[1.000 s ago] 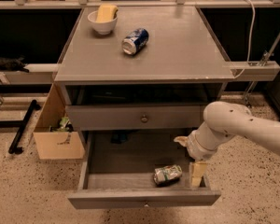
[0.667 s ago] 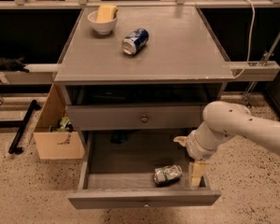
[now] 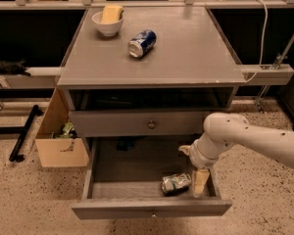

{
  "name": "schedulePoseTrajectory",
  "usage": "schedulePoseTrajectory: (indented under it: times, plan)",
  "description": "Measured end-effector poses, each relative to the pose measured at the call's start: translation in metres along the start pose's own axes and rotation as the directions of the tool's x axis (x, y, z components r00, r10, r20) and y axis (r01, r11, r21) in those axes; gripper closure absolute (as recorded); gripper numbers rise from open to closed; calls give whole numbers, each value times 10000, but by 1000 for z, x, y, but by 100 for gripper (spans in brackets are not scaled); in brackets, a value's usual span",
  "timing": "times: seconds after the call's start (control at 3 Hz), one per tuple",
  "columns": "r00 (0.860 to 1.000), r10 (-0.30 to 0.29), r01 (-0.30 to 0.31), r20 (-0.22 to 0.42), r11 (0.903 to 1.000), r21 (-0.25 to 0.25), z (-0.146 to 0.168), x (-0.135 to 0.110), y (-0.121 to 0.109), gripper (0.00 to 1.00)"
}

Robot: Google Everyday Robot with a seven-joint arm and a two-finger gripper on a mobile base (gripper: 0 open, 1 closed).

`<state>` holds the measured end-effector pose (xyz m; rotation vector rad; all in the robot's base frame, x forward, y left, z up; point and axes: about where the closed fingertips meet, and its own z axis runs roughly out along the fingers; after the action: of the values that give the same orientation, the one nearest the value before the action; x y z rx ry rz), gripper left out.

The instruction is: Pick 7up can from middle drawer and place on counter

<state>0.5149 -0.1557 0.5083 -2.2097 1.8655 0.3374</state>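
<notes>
At the bottom of the frame the middle drawer [image 3: 152, 207] stands pulled open, and the 7up can [image 3: 176, 183] lies on its side on the grey floor, right of centre and close behind the drawer front. Just to its right the gripper [image 3: 201, 182] points down into the drawer, at or very near the can's end. Whether it is spread or closed I cannot tell, but it does not look wrapped around the can. The pale arm [image 3: 255, 141] reaches in from the right edge. Above is the shut drawer front with round knob [image 3: 137, 124], then the counter [image 3: 186, 48], carrying a blue can [image 3: 141, 43] on its side and a white bowl [image 3: 107, 29] at upper left. I judge the reach still under way, with the grasp, lift and placing left.
</notes>
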Motion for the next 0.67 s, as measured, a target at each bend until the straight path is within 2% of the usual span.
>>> schedulePoseTrajectory:
  times: [0.67]
  plan:
    - [9995, -127, 115, 292, 9991, 399, 43, 8, -27, 0]
